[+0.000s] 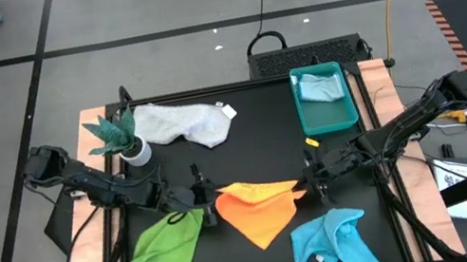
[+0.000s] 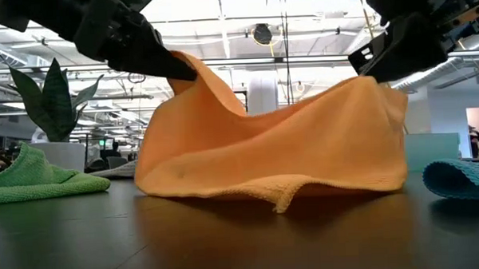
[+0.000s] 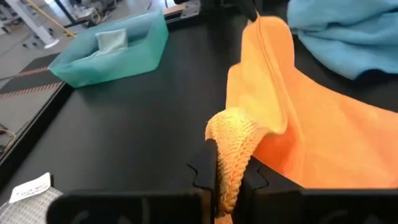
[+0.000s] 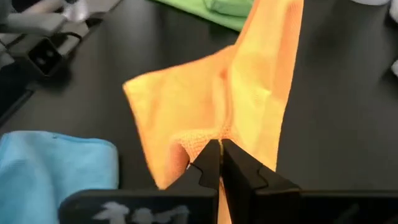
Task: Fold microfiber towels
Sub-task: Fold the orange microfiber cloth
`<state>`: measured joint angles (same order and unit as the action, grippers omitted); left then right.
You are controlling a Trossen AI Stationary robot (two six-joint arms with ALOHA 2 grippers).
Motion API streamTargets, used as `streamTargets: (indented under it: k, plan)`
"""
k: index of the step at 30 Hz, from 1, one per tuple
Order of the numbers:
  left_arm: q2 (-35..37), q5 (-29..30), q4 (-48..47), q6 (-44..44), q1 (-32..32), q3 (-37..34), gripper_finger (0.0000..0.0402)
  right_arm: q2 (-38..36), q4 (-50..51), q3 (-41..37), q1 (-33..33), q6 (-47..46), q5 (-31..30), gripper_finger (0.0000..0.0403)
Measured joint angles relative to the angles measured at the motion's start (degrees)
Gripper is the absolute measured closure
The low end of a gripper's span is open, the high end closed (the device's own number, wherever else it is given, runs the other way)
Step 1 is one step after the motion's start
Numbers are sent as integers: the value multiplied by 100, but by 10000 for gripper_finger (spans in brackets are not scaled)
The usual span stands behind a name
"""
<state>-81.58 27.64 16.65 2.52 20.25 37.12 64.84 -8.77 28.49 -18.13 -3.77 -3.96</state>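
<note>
An orange towel hangs between my two grippers above the middle of the black table, its lower part lying on the tabletop. My left gripper is shut on its left corner and my right gripper is shut on its right corner. A lime green towel lies at the near left, a turquoise-blue towel crumpled at the near right, a white-grey towel at the far side. A pale blue towel lies in the teal tray. My left gripper pinches a bunched corner of the orange towel between its two fingers, coming level from the table's left. That corner is lifted; the cloth sags slack from it toward the table. My right gripper pinches the opposite corner of the orange towel between its two fingers, slanting in from the table's right. The corner is raised, and the cloth droops from it with its lower fold on the table.
A small plant in a white pot stands at the far left beside the white-grey towel. The teal tray sits at the far right. Bare black tabletop shows in the middle far area and at the near edge between the towels.
</note>
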Motion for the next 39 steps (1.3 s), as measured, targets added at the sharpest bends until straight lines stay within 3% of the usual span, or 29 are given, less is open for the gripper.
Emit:
streamTargets:
  k: [5, 10, 14, 19, 26, 32, 39]
  plan:
    - [0, 512, -9, -102, -174, 0, 376, 253, 27, 0, 63, -9, -812, 402]
    - [0, 588, -14, -87, -593, 0, 376, 929, -97, 0, 54, -232, -608, 385]
    - [0, 527, -26, -77, -916, 0, 376, 1459, -424, 0, 37, -713, 223, 346]
    - [0, 299, -18, 20, -1108, 0, 376, 1273, -402, 0, 48, -983, 375, 280]
    - [-2, 196, -18, 22, -1128, 0, 376, 774, -146, 4, 61, -743, -716, 222]
    - [-2, 140, -24, 9, -1128, 0, 376, 1165, -176, 3, 55, -684, -355, 228]
    - [-2, 44, -52, -7, -1128, 0, 376, 1575, -379, 2, 93, -549, -348, 287]
